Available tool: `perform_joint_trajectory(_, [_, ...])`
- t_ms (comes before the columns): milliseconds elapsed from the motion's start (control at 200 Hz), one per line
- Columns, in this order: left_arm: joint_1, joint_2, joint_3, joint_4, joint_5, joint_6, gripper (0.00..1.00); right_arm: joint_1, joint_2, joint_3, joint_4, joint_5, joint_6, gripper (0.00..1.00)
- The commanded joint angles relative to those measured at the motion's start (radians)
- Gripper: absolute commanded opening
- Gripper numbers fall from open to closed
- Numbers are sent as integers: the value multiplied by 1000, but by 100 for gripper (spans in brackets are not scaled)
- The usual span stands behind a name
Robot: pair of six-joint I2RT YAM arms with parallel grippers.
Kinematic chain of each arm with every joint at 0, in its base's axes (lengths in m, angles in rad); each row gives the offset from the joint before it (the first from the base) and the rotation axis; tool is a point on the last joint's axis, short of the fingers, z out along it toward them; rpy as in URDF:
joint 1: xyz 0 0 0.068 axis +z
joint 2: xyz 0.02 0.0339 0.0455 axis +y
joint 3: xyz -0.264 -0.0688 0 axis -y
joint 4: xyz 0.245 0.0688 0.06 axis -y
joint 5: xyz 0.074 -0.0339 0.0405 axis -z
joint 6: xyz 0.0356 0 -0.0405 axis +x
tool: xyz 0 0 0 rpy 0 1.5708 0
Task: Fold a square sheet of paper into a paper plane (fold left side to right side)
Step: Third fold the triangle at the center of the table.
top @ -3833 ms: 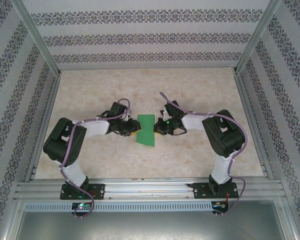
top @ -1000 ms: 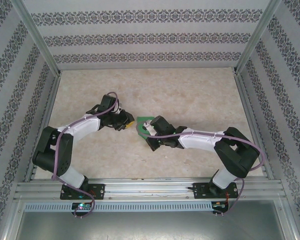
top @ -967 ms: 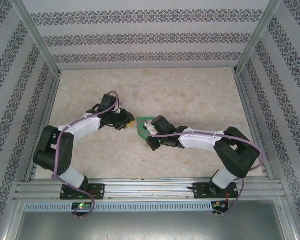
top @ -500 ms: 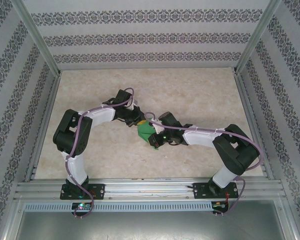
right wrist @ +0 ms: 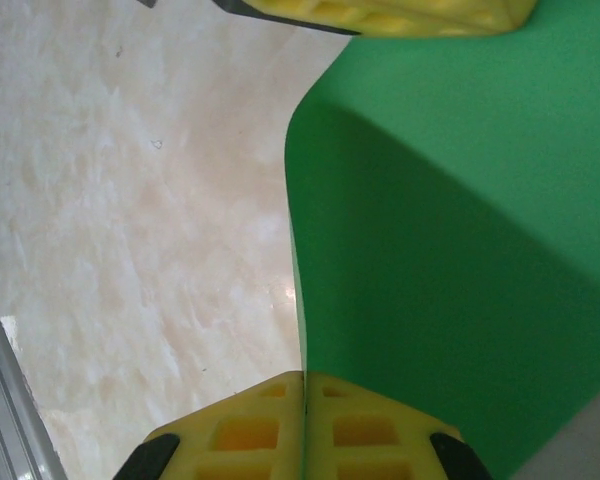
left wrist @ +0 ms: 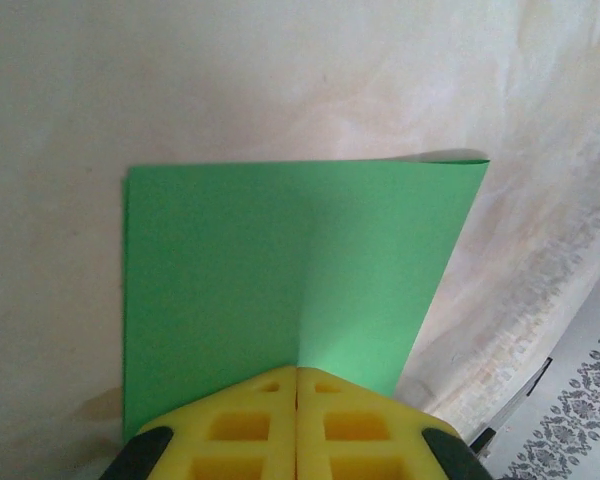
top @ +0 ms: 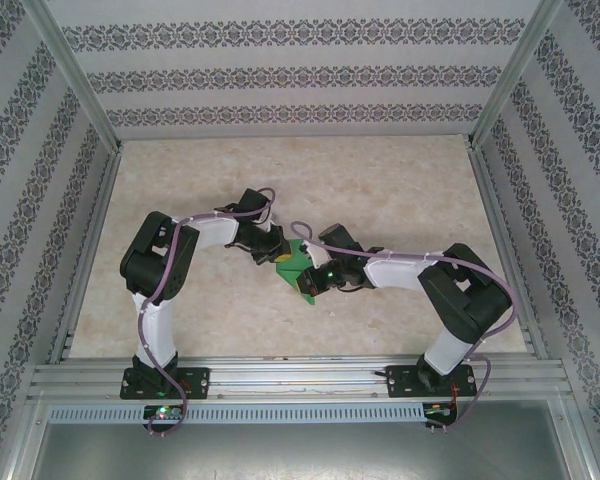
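The green sheet [top: 294,264] bowed between clenched grips: left jaws at its ten o'clock, right jaws at four.

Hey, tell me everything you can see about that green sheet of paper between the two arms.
The sheet of paper is thin, plain bright green, matte and unmarked, with straight edges and sharp corners. It sits mid-table between the arms and is not flat: it bows upward, part of it shaded, and a far corner lifts off the surface, casting a thin shadow. The left gripper is shut on one edge and the right gripper on another, yellow fingers pressed together at the paper's border.
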Motion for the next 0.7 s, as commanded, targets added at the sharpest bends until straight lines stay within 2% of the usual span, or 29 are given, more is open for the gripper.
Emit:
perform_joint_trajectory(0, [-12,28,7,-68,-32,45,6,-17,20,-4,9,-36,26,0])
perform_joint_trajectory(695, [-21,31,9,-84,-47,52,5,-42,37,40,-63,76,44,0])
